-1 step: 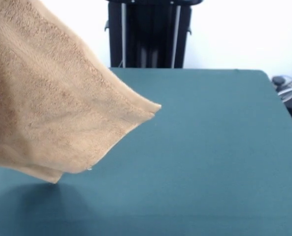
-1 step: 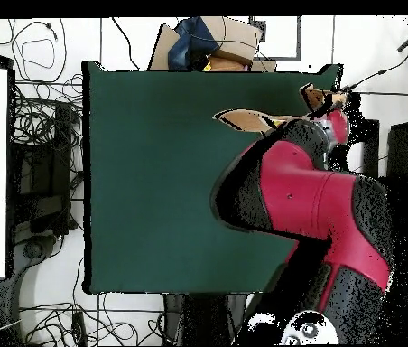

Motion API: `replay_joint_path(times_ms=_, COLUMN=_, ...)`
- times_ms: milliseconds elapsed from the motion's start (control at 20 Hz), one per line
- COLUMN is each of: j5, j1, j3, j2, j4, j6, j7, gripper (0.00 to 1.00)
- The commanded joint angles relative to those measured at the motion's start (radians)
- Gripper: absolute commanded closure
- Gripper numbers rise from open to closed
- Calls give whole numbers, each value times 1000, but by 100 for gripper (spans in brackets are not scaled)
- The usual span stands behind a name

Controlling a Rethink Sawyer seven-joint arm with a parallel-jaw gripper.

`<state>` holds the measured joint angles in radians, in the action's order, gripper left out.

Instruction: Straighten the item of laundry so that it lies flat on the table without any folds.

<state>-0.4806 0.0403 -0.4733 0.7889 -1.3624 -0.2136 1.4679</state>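
So the tan-orange terry-cloth towel [image 1: 52, 103] is up in the air right now, not on the table. In the front view it fills the whole upper left, hanging down as a bunched, draped sheet with one corner sticking out to the right over the cloth surface and a lower fold dangling near the left edge. A soft shadow sits on the table right under that lower part. You can make out a woven band running along the edge that leads to the pointed corner.

The big rectangular table with the dark green felt-like top [image 1: 210, 162] is otherwise bare in front of it.

From the overhead view, the red and black robot arm [image 2: 311, 194] reaches out across the right side of the table [image 2: 153, 181], and two tan parts of the towel [image 2: 244, 118] poke out past the arm, one near the far right corner and one further left over the table. The gripper itself is clamped on the towel.

Cables [image 2: 36, 117] lie tangled on the floor beside the table.
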Motion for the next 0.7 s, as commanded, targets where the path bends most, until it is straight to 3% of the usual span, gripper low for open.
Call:
replay_joint_path(times_ms=50, j5=-1, j1=-32, j3=-75, j2=-91, j4=-55, j6=73, j7=284, gripper=100)
replay_joint_path(times_ms=450, j5=95, j1=-86, j3=-192, j2=-211, j4=-14, j6=159, j7=322, gripper=100)
replay_joint_path(times_ms=700, j5=105, j1=-53, j3=-146, j2=-145, j4=-27, j6=144, j7=238, gripper=100)
